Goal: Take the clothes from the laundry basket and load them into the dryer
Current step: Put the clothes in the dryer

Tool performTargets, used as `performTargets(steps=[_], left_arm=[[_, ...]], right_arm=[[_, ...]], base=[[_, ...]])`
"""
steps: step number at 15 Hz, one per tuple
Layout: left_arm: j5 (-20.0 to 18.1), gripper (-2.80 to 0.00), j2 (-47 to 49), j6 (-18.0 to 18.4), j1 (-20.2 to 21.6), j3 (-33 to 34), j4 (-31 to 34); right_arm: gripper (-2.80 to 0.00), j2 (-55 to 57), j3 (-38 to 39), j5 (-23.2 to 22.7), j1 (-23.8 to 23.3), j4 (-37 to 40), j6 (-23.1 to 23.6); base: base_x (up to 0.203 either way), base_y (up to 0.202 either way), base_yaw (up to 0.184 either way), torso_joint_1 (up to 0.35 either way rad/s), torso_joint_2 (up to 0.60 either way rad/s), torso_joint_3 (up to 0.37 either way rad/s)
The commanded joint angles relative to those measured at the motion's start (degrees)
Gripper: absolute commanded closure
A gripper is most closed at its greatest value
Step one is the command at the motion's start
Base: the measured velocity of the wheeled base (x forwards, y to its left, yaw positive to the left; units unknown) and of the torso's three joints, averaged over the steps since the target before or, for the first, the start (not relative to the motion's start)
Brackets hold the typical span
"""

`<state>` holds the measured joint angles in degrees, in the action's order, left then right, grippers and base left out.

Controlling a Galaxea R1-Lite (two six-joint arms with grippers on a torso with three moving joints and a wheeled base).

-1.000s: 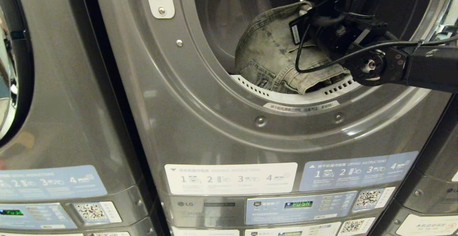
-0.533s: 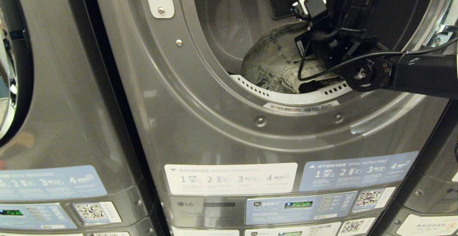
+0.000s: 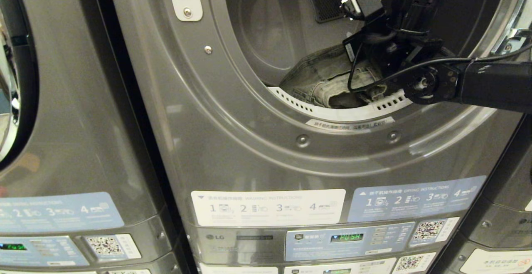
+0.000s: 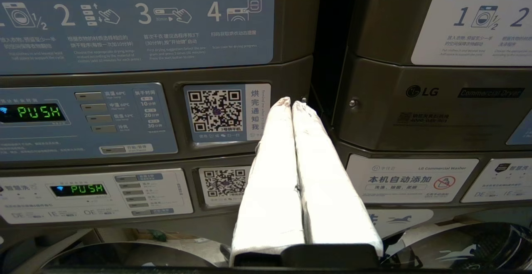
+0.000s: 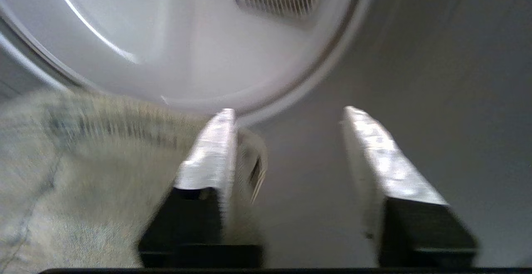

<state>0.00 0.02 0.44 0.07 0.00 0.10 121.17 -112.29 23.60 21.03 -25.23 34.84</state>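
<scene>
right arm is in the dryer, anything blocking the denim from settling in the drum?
Nothing visible. The denim garment already lies on the drum floor past the door rim, and the right gripper is open with a clear gap between its fingers.

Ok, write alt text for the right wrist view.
The right gripper hangs open inside the dryer drum, its jaws spread apart with nothing between them. A faded denim garment lies beside one finger, blurred.
</scene>
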Motion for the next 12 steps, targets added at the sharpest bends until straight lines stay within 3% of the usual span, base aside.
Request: performTargets(steps=[1, 4, 7, 10, 12], left_arm=[[0.0, 0.00, 0.0, 0.0, 0.0, 0.1, 0.0], [0.0, 0.00, 0.0, 0.0, 0.0, 0.1, 0.0], [0.0, 0.00, 0.0, 0.0, 0.0, 0.1, 0.0], [0.0, 0.00, 0.0, 0.0, 0.0, 0.1, 0.0], [0.0, 0.00, 0.0, 0.0, 0.0, 0.1, 0.0]], right_arm=[[-2.80, -2.5, 0.0, -2.9, 0.7, -1.2, 0.1], [-2.80, -6.8, 0.0, -6.7, 4.5, -3.2, -0.4], [-2.80, -11.9, 1.4, -6.5, 15.8, 1.8, -5.5], [-2.80, -17.6, 3.3, -3.6, 29.5, 16.3, -16.2], [-2.80, -18.8, 5.7, 4.9, 35.0, 20.5, -25.8]], base=[[0.000, 0.000, 0.000, 0.000, 0.00, 0.000], [0.000, 0.000, 0.000, 0.000, 0.00, 0.000], [0.000, 0.000, 0.000, 0.000, 0.00, 0.000], [0.000, 0.000, 0.000, 0.000, 0.00, 0.000], [0.000, 0.000, 0.000, 0.000, 0.00, 0.000]])
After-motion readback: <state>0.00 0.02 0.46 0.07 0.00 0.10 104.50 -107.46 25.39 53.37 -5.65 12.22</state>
